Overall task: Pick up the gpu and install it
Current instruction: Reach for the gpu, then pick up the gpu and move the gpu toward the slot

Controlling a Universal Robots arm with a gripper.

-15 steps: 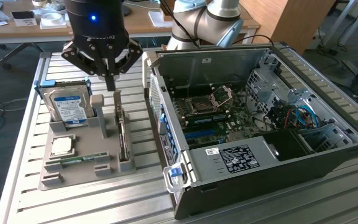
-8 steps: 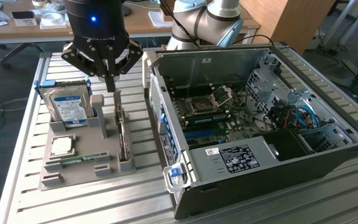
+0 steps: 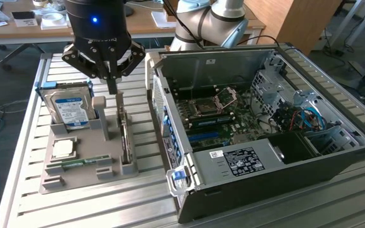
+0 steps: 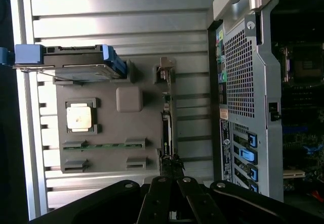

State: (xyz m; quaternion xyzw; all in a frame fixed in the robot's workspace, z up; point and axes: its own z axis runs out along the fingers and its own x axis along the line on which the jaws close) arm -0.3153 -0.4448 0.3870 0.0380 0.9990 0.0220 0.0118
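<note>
The gpu (image 3: 125, 137) stands on its edge in a slot of the grey holder tray (image 3: 74, 178), beside the open computer case (image 3: 233, 164). In the wrist view the gpu (image 4: 166, 127) appears edge-on as a thin dark strip, with its pale metal bracket (image 4: 164, 69) at the far end. My gripper (image 3: 111, 88) hangs over the card's rear end with its fingers shut together; nothing shows between them. Its fingertips (image 4: 172, 163) overlap the card's near end in the wrist view, and I cannot tell whether they touch it.
On the same tray stand a blue-labelled hard drive (image 3: 68, 107), a square processor (image 3: 64, 148) and a narrow memory stick (image 3: 81, 163). The case's motherboard (image 3: 214, 118) lies exposed to the exterior view's right. The slatted metal table (image 3: 106, 209) carries everything.
</note>
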